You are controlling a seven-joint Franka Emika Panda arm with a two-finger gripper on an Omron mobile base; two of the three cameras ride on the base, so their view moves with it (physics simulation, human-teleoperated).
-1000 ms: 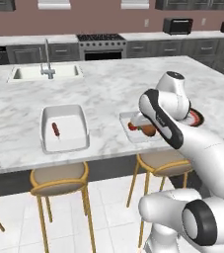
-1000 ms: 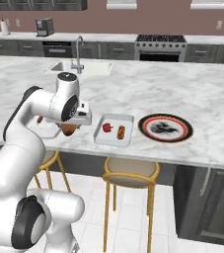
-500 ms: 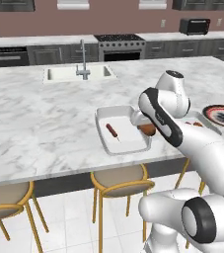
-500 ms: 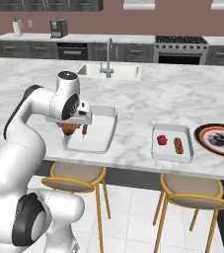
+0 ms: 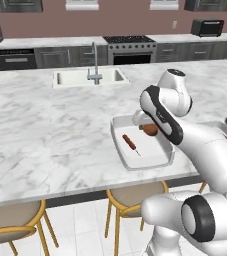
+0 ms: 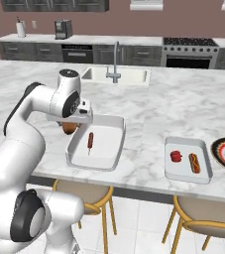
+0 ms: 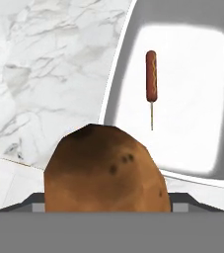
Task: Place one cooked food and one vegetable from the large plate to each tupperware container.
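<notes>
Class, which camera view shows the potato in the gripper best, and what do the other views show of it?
The hand view: the potato sits large and close, brown skin and dark spots clear, by the tray rim. In the right base view the potato is a small brown lump under the gripper. In the left base view the potato peeks out beside the arm.

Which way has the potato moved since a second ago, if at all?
Yes: the potato went left, from the pepper container to the corn-dog container rim.
</notes>
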